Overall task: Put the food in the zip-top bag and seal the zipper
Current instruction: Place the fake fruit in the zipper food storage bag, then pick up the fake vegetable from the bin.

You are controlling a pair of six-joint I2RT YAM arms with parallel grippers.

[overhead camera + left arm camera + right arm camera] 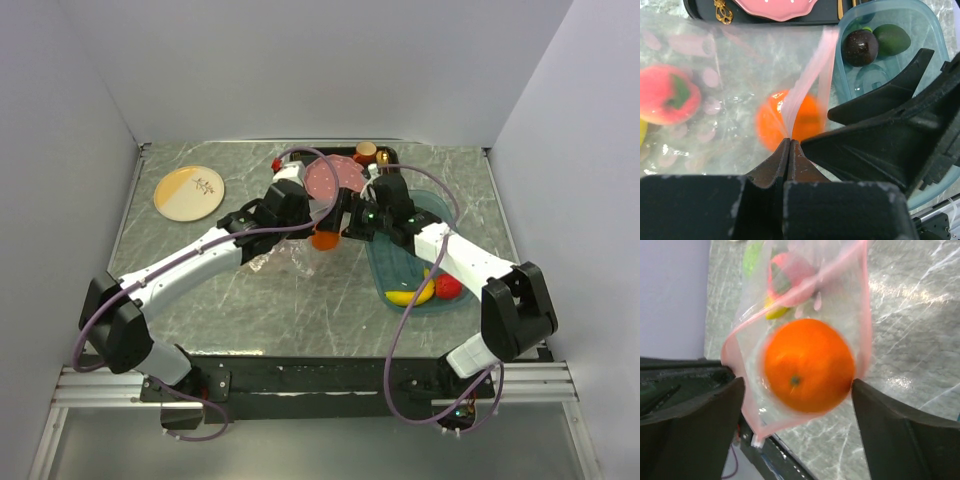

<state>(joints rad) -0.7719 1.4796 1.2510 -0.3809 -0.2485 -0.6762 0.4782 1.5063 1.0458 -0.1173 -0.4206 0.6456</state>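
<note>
Grey marbled tabletop, boxed in by plain pale walls on three sides, with both arms bolted to a black mounting plate at the near edge. The arms meet around the middle of the table.

The left gripper has its fingers pressed together, pinching the pink zipper of the clear bag, which hangs open with its mouth held up above the table. The right gripper is spread wide. The orange sits between its fingers, right in the bag's mouth and ringed by the pink strip. It's a bit blurry, and I can't tell if either finger touches it.

Deeper in the bag there's a peach, a yellow piece and a green piece.

Just right of the bag, the blue tray holds a banana, a strawberry, a dark round fruit and a dark green one. The pink plate sits at the back and a tan plate at far left.
</note>
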